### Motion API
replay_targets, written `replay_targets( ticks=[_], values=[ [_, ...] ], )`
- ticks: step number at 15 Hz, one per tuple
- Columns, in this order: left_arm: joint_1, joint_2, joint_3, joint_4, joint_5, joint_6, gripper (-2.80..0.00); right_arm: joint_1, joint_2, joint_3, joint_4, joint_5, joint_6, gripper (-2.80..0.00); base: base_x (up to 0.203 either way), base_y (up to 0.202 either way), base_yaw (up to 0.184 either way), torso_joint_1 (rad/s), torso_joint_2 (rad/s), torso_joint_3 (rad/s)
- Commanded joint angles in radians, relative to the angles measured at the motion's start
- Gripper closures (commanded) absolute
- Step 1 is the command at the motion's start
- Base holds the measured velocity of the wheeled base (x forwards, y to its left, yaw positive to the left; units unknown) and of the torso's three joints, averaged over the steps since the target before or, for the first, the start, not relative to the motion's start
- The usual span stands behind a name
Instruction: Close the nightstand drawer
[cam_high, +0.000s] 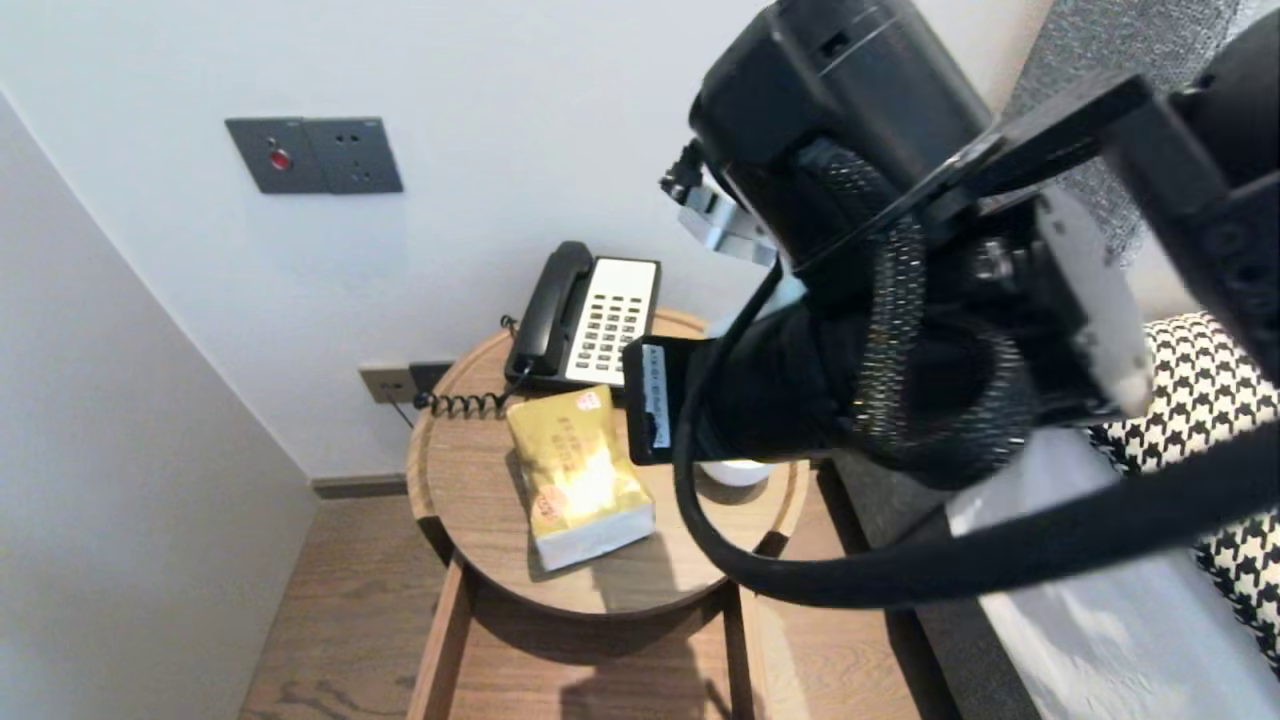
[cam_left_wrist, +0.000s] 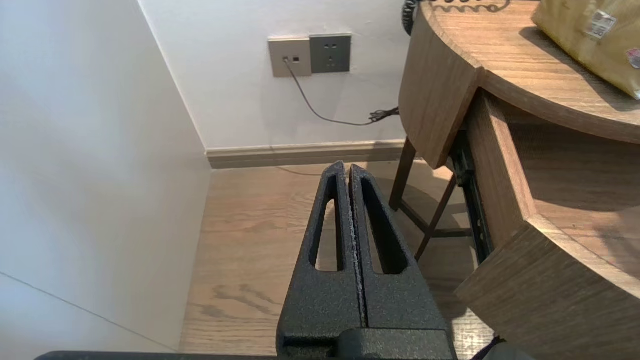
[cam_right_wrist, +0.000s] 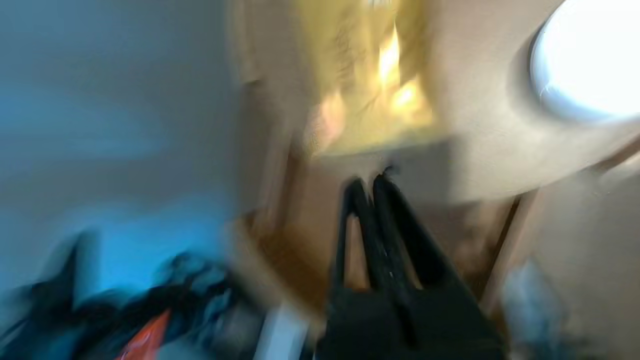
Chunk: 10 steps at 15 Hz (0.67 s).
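A round wooden bedside table (cam_high: 470, 480) carries a black-and-white phone (cam_high: 590, 315), a yellow tissue pack (cam_high: 580, 475) and a white cup (cam_high: 735, 472) half hidden behind my right arm (cam_high: 900, 300). Below the tabletop a wooden drawer (cam_high: 600, 660) stands pulled out. My right gripper (cam_right_wrist: 369, 185) is shut and holds nothing. It hangs over the open drawer, just short of the tabletop's front edge, with the tissue pack (cam_right_wrist: 370, 90) and the cup (cam_right_wrist: 585, 70) beyond it. My left gripper (cam_left_wrist: 347, 170) is shut and empty, parked low over the floor beside the table.
A bed with a houndstooth pillow (cam_high: 1220, 400) lies right of the table. Walls close in behind and on the left, with a switch panel (cam_high: 315, 155) and low sockets (cam_left_wrist: 310, 54) with a cable. The drawer's side (cam_left_wrist: 575, 200) juts out near my left gripper.
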Motion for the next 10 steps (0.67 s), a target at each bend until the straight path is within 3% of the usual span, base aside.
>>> replay_targets(
  ticks=[1, 6, 10],
  values=[
    [0.0, 0.001, 0.0, -0.001, 0.001, 0.0, 0.0, -0.037, -0.078, 0.064, 0.088, 0.174, 0.079, 0.0, 0.0, 0.0, 0.0, 0.0, 0.0, 0.0],
    [0.0, 0.001, 0.0, -0.001, 0.0, 0.0, 0.0, -0.07, -0.141, 0.433, 0.038, 0.234, 0.086, 0.0, 0.0, 0.0, 0.0, 0.0, 0.0, 0.0],
    [0.001, 0.001, 0.0, -0.001, 0.0, 0.0, 0.0, -0.009, -0.16, 0.721, -0.126, 0.237, 0.079, 0.0, 0.0, 0.0, 0.0, 0.0, 0.0, 0.0]
  ],
)
